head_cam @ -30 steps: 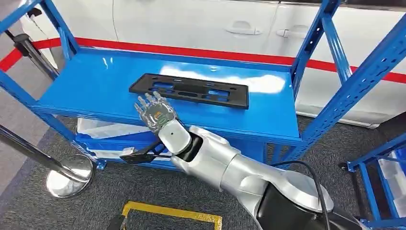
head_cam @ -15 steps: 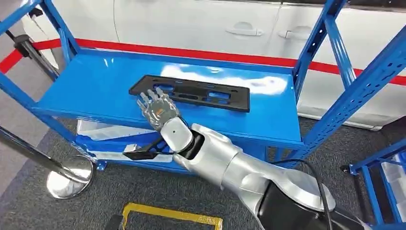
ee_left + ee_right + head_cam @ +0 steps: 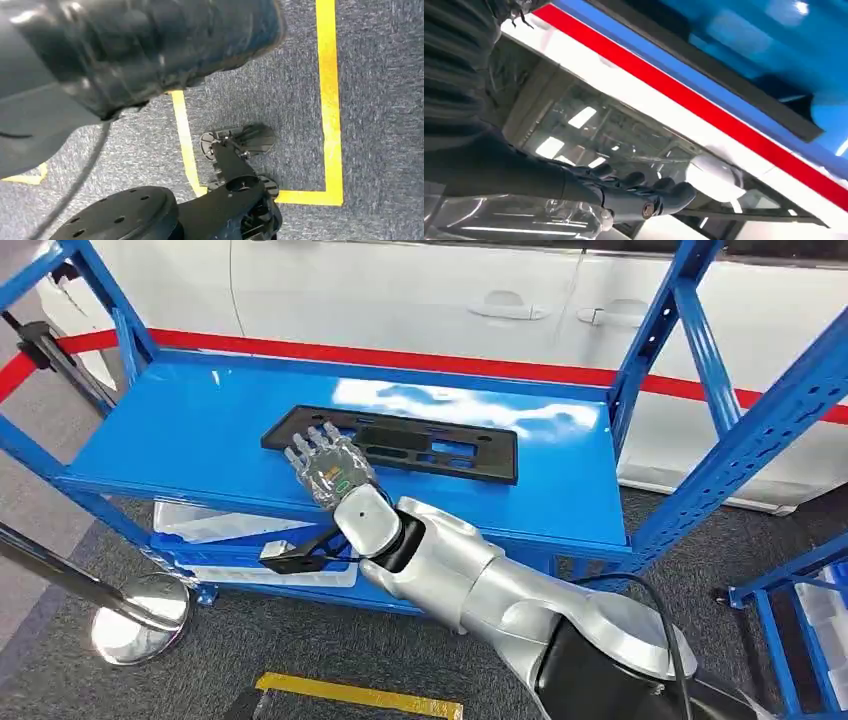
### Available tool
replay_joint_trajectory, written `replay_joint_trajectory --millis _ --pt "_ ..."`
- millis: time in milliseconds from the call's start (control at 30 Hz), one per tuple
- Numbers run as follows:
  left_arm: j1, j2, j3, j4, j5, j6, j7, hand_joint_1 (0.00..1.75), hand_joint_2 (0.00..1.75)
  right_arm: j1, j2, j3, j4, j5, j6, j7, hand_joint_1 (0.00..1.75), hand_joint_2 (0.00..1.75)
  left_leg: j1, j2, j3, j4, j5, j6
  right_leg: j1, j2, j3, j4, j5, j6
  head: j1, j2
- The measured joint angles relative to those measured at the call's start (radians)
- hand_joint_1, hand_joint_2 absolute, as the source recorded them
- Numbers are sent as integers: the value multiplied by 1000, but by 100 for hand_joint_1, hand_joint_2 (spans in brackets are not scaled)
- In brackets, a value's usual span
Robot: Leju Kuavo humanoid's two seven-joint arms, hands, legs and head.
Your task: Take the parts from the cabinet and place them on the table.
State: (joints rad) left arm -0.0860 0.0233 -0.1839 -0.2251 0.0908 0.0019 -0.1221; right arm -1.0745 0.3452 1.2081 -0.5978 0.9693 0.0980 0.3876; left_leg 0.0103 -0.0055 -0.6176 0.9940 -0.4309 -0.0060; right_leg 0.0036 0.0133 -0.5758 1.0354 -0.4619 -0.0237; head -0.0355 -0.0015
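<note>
Head view, centre of the frame: a flat black part (image 3: pixel 390 443) with cut-out slots lies lengthwise on the top shelf (image 3: pixel 190 430) of a blue metal cabinet (image 3: pixel 700 370). The right hand (image 3: pixel 328 464) reaches in from the lower right on a silver arm (image 3: pixel 480 585) — its fingers (image 3: pixel 305 443) are spread, straight and holding nothing, their tips over the near left end of the part; contact cannot be judged. A clear plastic sheet (image 3: pixel 215 523) lies on the lower shelf. At lower left stands a chrome post base (image 3: pixel 140 617) on grey carpet (image 3: pixel 330 640). A white car (image 3: pixel 420 290) fills the top of the frame. In the right wrist view the fingers (image 3: pixel 639 192) are likewise extended, apart.
</note>
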Motion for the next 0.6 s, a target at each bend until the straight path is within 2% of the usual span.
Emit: replay_joint_trajectory --millis 67,100,133,167,200,233,267,300,367,400,433,467,500,533,567,600 --pt "4 0 0 0 5 -3 -1 0 0 0 0 0 5 4 3 -2 0 175 6 0 22 -5 -6 13 2 0 5 8 -11 11 3 0" --pt "4 -1 0 0 7 -5 -2 0 0 0 -1 0 8 7 4 -3 0 175 6 0 33 -7 -9 20 -3 -2 -1 33 -20 15 3 0" --pt "3 -1 0 0 11 -7 -3 0 0 0 -2 0 10 13 6 -5 0 175 6 0 39 -7 -14 26 -3 -3 -27 87 -44 19 8 0" --pt "2 -1 0 0 16 -7 -4 0 0 3 -2 0 13 19 6 -9 0 175 6 0 44 -6 -19 31 -4 -3 -75 170 -74 22 9 0" --pt "2 0 -1 0 17 -7 -5 0 0 8 -2 0 18 23 7 -12 0 175 5 0 49 -6 -24 32 -6 -3 -121 238 -93 23 8 0" --pt "2 0 -1 0 18 -7 -5 0 0 16 -2 0 23 27 10 -14 0 175 5 0 55 -6 -31 32 -6 -4 -163 289 -103 24 9 0" --pt "4 0 -1 0 20 -7 -6 0 0 23 -3 0 29 32 13 -15 0 175 5 -1 63 -5 -38 32 -6 -4 -183 296 -89 23 8 0" --pt "5 0 -1 0 20 -7 -6 0 0 27 -4 0 34 36 21 -17 0 175 5 -2 72 -5 -46 30 -6 -4 -182 262 -54 20 9 0" --pt "6 -1 -2 0 24 -7 -8 0 0 28 -4 0 42 39 33 -20 0 175 5 -4 99 -4 -66 24 -4 -4 -128 99 62 9 9 0" --pt "7 -2 -4 0 26 -8 -8 0 0 29 -4 -1 46 39 36 -21 0 175 6 -4 105 -6 -76 20 -1 -4 -108 26 103 1 9 0" --pt "5 -4 -7 0 27 -8 -8 0 0 29 -5 -1 52 39 38 -22 0 175 5 -4 111 -6 -81 14 10 -3 -105 23 75 -4 4 0" --pt "3 -4 -8 0 28 -9 -8 0 0 30 -5 -2 53 39 45 -23 0 175 6 -3 106 -6 -84 7 9 -3 -93 -8 64 -8 8 0" --pt "3 -4 -8 0 32 -10 -8 0 0 35 -5 -2 55 39 49 -23 0 175 6 -2 116 -11 -84 0 10 -3 -92 -9 76 -14 5 0" --pt "5 -4 -9 0 35 -10 -8 0 0 36 -5 -3 60 39 53 -23 0 175 6 -1 120 -8 -81 -4 12 -2 -84 -12 64 -23 9 0" --pt "4 -2 -9 0 36 -10 -8 0 0 35 -4 -5 63 36 55 -23 0 175 7 -1 125 -5 -83 -9 4 1 -69 -16 65 -28 8 0" --pt "4 -3 -9 0 37 -10 -8 0 0 35 -4 -8 65 36 57 -23 0 175 8 1 108 28 -78 -12 2 0 -54 -24 61 -34 8 0"
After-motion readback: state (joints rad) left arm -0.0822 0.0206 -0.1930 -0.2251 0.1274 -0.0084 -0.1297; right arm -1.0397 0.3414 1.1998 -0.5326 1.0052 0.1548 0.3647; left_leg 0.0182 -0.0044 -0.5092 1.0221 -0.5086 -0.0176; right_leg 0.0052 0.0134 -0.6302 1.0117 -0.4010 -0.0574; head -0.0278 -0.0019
